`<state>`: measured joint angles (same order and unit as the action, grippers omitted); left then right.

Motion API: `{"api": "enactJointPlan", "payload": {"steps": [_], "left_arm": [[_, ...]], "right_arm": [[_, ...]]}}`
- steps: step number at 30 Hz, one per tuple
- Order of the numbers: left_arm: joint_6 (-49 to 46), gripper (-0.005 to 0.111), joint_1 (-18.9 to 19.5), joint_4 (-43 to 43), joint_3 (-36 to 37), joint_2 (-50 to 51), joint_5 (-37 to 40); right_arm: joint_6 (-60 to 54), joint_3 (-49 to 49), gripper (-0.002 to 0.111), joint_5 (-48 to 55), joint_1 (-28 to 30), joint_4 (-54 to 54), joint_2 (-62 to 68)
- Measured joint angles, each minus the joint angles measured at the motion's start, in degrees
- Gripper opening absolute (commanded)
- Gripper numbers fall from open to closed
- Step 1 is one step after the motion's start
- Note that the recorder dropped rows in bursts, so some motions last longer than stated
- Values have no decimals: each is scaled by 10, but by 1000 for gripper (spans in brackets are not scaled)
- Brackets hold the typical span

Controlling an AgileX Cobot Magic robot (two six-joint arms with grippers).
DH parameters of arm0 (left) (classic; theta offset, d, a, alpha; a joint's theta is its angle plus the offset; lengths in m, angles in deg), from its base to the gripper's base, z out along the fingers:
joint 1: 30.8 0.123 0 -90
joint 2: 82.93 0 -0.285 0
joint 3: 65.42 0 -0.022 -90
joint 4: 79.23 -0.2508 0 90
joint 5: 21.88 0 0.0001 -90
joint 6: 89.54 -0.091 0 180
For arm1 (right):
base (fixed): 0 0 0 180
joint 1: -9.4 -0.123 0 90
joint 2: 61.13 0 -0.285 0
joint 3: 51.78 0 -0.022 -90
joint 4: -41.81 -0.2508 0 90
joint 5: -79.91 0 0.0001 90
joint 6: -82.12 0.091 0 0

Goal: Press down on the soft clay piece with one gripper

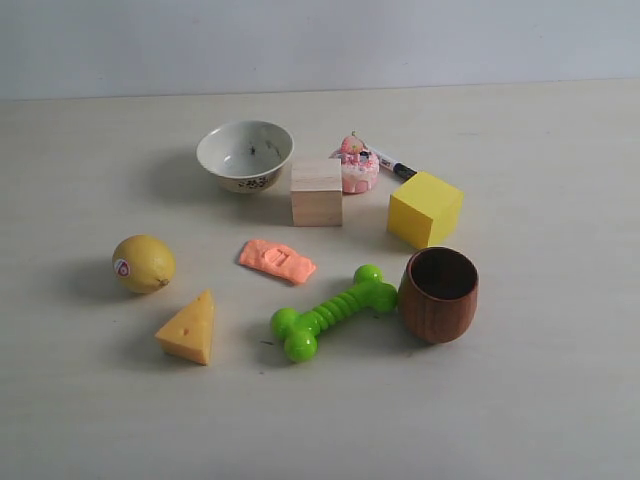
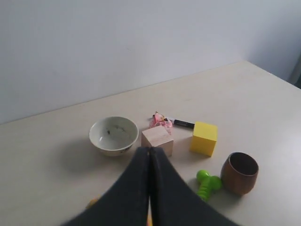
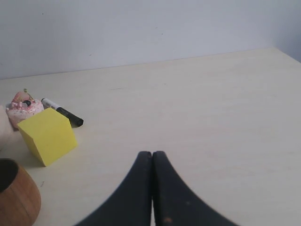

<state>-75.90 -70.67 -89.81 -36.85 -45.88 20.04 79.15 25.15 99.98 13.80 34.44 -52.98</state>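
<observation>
The left gripper (image 2: 149, 151) and right gripper (image 3: 152, 155) each have their fingers pressed together, gripping nothing. The clay piece (image 1: 277, 260) lies flat, nearer the camera than the wooden block (image 1: 316, 191) and slightly to its left. It looks soft, light and easily dented, so a press suits its broad middle. It is a small salmon-orange slab, matte and ragged-edged, with shallow marks on top.
</observation>
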Motion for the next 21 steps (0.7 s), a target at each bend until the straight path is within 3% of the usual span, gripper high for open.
{"api": "enactJointPlan", "payload": {"steps": [6,9,14,18,21], "left_arm": [[-1,0,7,-45,18,-9,-21],[-1,0,46,-52,50,-28,-72],[-1,0,178,-33,139,-81,-169],[-1,0,284,-6,216,-144,-201],[0,0,331,7,265,-185,-209]], "right_arm": [[0,0,0,0,0,0,0],[0,0,0,0,0,0,0],[0,0,0,0,0,0,0],[0,0,0,0,0,0,0],[0,0,0,0,0,0,0]]}}
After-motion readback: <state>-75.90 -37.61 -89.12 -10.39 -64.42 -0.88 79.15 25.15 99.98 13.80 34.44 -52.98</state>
